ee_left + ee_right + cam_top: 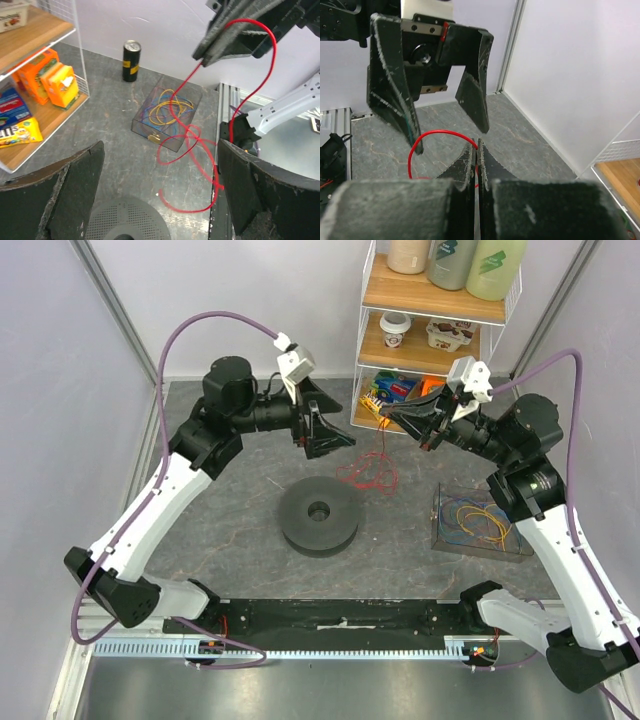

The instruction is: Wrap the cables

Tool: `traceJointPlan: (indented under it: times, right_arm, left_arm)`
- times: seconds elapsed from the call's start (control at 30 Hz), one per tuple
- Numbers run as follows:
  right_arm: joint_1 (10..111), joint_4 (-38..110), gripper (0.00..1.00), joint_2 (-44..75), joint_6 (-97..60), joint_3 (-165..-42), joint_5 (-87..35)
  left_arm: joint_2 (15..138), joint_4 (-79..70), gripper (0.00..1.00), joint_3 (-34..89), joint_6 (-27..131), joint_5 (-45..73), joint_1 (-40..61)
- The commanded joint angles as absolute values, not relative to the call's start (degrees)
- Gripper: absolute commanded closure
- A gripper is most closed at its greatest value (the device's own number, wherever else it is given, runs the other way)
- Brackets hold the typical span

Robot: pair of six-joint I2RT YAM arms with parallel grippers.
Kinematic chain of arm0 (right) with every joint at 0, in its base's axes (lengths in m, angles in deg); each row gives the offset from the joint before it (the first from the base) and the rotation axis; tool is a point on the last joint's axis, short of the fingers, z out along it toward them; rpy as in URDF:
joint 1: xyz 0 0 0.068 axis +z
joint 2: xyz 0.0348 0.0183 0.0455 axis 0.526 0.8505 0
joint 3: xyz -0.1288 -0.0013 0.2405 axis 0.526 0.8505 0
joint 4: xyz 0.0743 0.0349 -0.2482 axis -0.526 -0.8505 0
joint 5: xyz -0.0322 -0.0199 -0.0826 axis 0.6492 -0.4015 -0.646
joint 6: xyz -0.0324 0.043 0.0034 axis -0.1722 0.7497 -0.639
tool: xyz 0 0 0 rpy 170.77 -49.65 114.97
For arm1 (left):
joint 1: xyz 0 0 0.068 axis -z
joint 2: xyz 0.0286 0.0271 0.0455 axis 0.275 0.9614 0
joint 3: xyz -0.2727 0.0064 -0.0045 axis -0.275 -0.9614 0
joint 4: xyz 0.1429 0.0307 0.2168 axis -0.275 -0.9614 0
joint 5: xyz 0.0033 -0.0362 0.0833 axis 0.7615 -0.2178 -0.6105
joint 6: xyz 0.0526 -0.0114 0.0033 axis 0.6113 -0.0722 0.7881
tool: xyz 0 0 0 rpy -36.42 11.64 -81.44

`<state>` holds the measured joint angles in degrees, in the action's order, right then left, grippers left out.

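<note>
A thin red cable (366, 473) lies in tangled loops on the table behind the dark grey spool (318, 516). One end rises to my right gripper (388, 419), which is shut on it; the pinch shows in the right wrist view (476, 146). The red cable (186, 150) arcs down from the right gripper (202, 56) to the table. My left gripper (341, 438) is open and empty, held above the table facing the right gripper, its jaws wide apart (159, 150). More cables, yellow, blue and orange, lie coiled in a clear box (480, 523).
A wire shelf (432, 335) with snack packs and bottles stands at the back. A black can (131, 60) stands by the wall beyond the clear box (167, 118). The spool's top (120, 220) is well below the height of the left gripper.
</note>
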<state>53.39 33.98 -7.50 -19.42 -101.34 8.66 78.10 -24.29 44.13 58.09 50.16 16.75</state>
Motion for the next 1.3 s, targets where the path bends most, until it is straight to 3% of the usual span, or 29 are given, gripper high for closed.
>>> traceJointPlan:
  times: [0.0,0.23,0.7,0.97,1.13,1.27]
  right_arm:
    - [53.89,36.28,1.00,-7.03,-18.26,-104.33,8.59]
    - [54.76,39.97,1.00,-6.42,-15.20,-106.09,7.97]
    - [54.77,44.37,1.00,-4.66,-8.77,-114.26,1.12]
    - [54.85,43.84,1.00,-4.39,-10.44,-116.20,-2.83]
    - [54.76,42.96,1.00,-3.96,-12.02,-117.16,-5.74]
    - [54.77,42.43,1.00,-2.64,-12.28,-119.44,-5.48]
  left_arm:
    - [78.93,-22.70,0.01,46.98,57.50,49.09,20.33]
    - [80.43,-25.42,0.01,43.74,58.20,40.49,23.50]
    - [74.19,-25.43,0.01,21.24,65.85,31.51,24.12]
    - [71.12,-26.57,0.01,14.38,64.18,36.42,19.30]
    - [65.24,-21.75,0.03,10.95,61.37,47.39,10.25]
    - [60.66,-20.60,0.04,7.87,66.46,53.91,8.56]
